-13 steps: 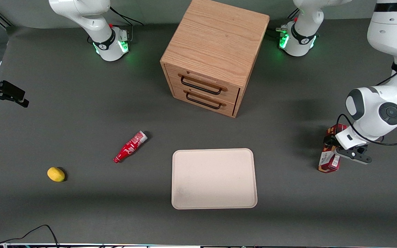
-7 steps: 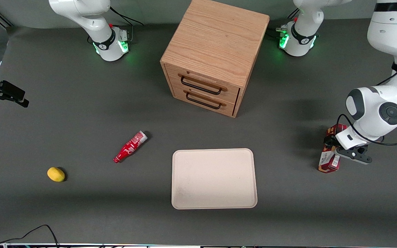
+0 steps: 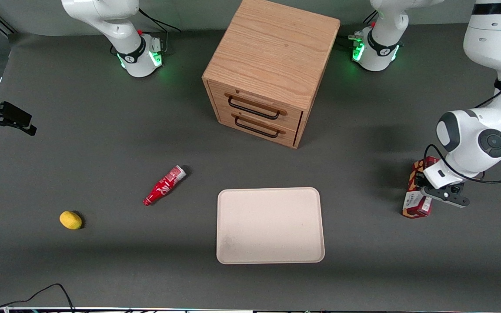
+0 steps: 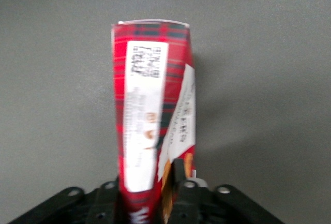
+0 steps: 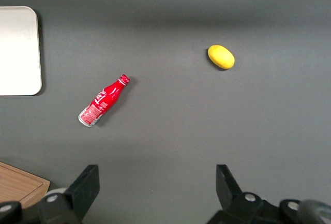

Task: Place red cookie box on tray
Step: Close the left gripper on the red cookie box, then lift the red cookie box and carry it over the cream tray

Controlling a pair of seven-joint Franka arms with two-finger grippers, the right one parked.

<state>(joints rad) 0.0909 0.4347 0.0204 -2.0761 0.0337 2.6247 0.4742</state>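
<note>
At the right edge of the front view, a little below mid-height, the working arm's hand point(image 3: 424, 190) sits low over the red cookie box point(image 3: 415, 201); the box lies on the dark grey desk point(image 3: 102, 143) with its white-labelled end toward the front camera and its other end tucked under the wrist; in the wrist view the hand point(image 4: 145, 195) has its two black fingers point(image 4: 178, 175) pressed against the two long sides of the red cookie box point(image 4: 150, 100), pinching it around its middle, while one half of the tartan-patterned carton runs away from the camera over bare grey desk point(image 4: 269, 53).

The tray point(image 3: 270, 225) lies flat in the lower centre of the front view, well apart from the box and toward the parked arm's end from it; it also shows at the upper left edge of the right wrist view as a cream slab point(image 5: 18, 50); nothing rests on it.

A wooden drawer cabinet point(image 3: 270, 69) with two dark handles stands at the upper centre, farther from the front camera than the tray; a small red bottle point(image 3: 164, 185) lies on its side left of centre; a yellow lemon point(image 3: 70, 220) sits at the lower left, toward the parked arm's end of the desk.
</note>
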